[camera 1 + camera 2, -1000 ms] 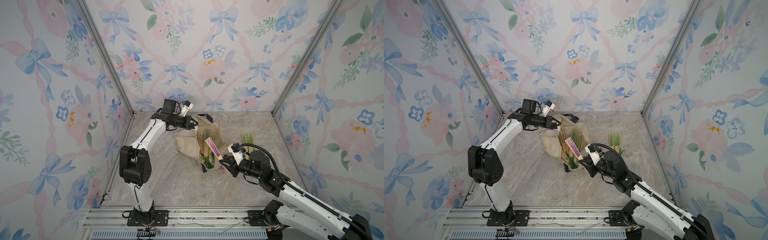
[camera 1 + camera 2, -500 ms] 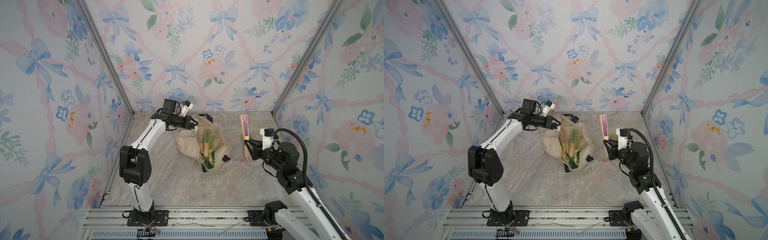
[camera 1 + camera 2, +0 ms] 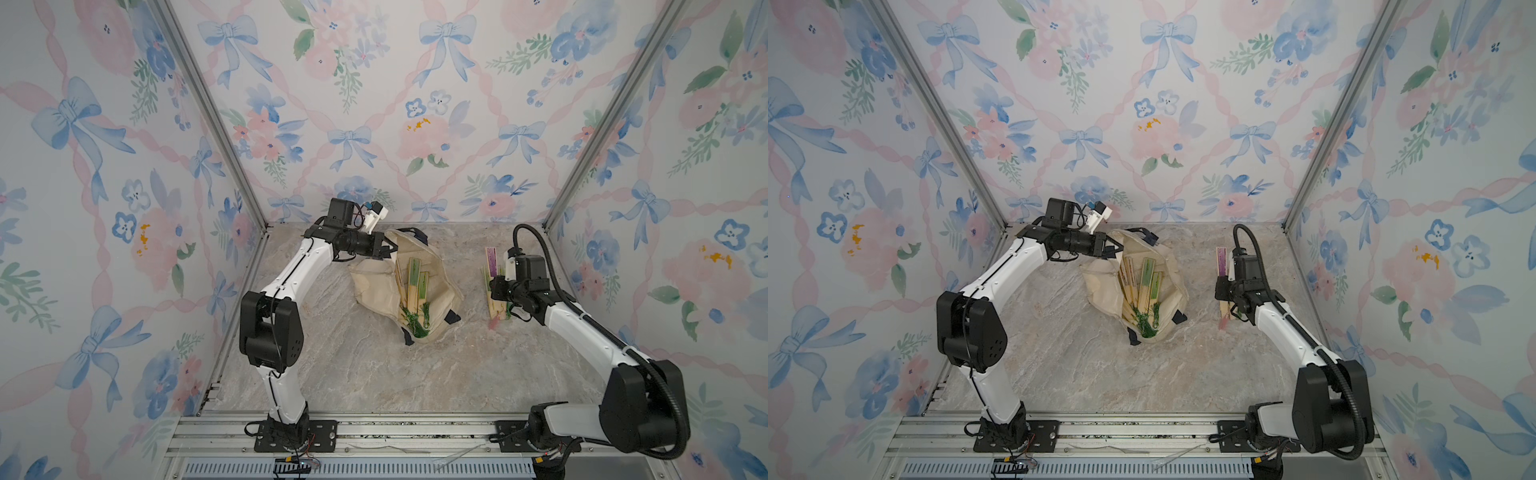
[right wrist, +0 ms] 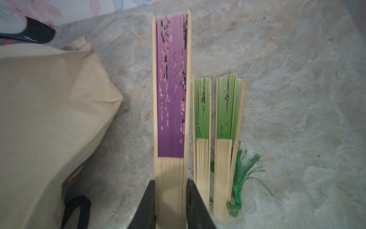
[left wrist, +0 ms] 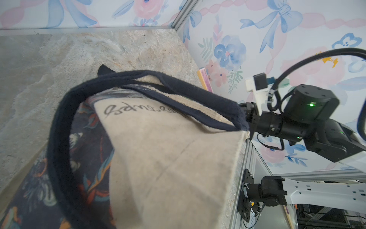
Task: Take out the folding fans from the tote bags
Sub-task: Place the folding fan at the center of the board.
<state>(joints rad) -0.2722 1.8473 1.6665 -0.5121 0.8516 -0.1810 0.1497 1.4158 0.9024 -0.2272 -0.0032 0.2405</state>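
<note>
Folding fans with pale bamboo ribs, green leaves and green tassels are lying in the open mouth of the soft cream canvas tote bag. The bag is sitting near the middle of the grey marble-patterned tabletop in both top views. The left gripper is pinching the bag's raised rim at the back, its jaws pressed together on the canvas. The left wrist view is showing a dark navy strap handle looping over the bag's side, which is carrying grey script lettering and a dark printed picture.

Well apart from the bag, toward the right wall, the right gripper is clamping the bamboo base of a slim closed purple fan, one black finger on each edge. The purple fan is pointing away from the gripper toward the back wall; whether it is touching the tabletop I cannot tell. Just beside it, two closed green fans are lying flat on the tabletop, parallel to it and to each other, the outer one trailing a green tassel. In a top view a blurred pink tassel is hanging below the right gripper.
</note>
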